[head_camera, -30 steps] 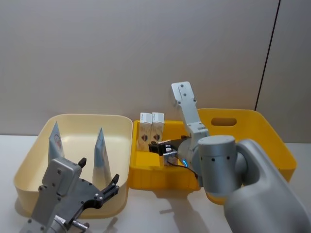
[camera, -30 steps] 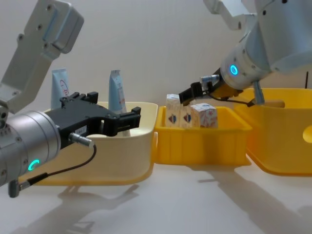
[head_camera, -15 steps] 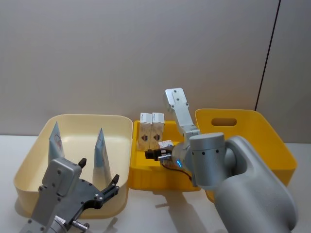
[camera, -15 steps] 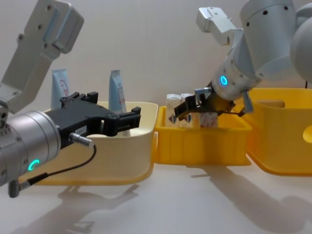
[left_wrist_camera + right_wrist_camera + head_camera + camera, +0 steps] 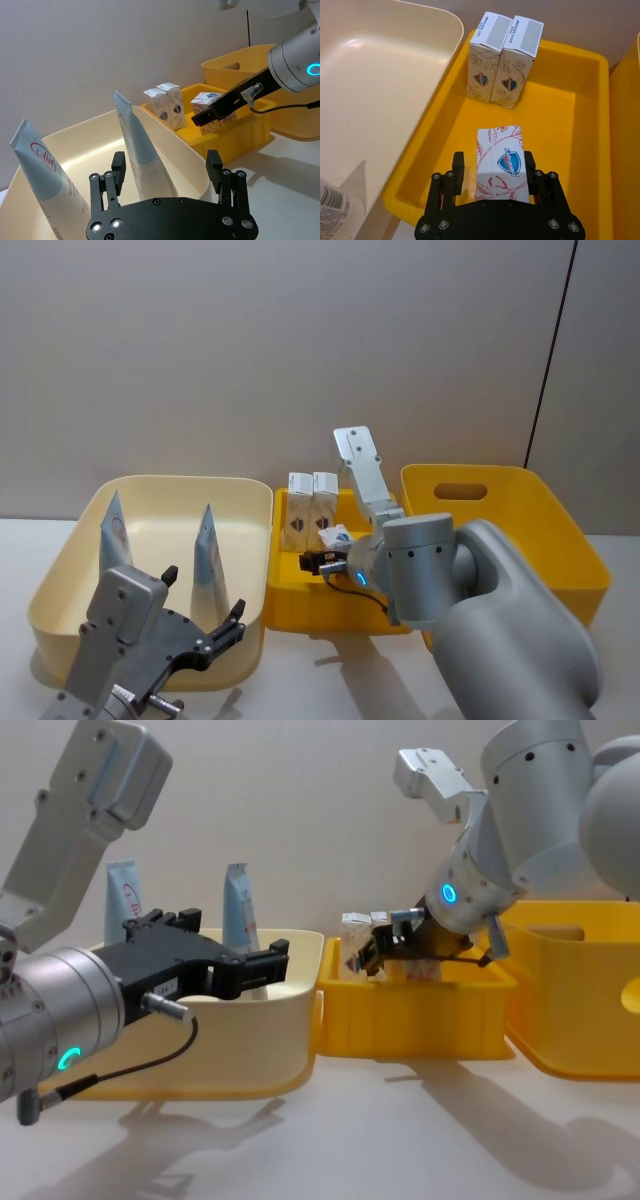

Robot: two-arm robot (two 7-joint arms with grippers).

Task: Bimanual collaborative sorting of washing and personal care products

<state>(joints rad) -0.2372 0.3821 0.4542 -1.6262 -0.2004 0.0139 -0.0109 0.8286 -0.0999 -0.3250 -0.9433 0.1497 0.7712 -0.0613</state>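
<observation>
My right gripper [image 5: 494,170] is closing on a white carton with a red pattern [image 5: 500,165], low inside the small yellow bin [image 5: 570,125]. In the chest view that gripper [image 5: 370,955] dips behind the bin's rim, close to two white cartons [image 5: 502,60] standing side by side at the bin's far end. Two pale-blue tubes [image 5: 113,530] [image 5: 208,550] stand upright in the cream bin [image 5: 60,570]. My left gripper [image 5: 166,172] hangs open at the cream bin's near edge, holding nothing; it is also seen from the head [image 5: 205,625].
A larger yellow bin with a handle slot [image 5: 560,530] stands to the right of the small one. The three bins sit side by side on a pale table, with bare table in front of them. A grey wall runs behind.
My right gripper has moved down to the carton in the small yellow bin and begun to close. The left arm has not moved.
</observation>
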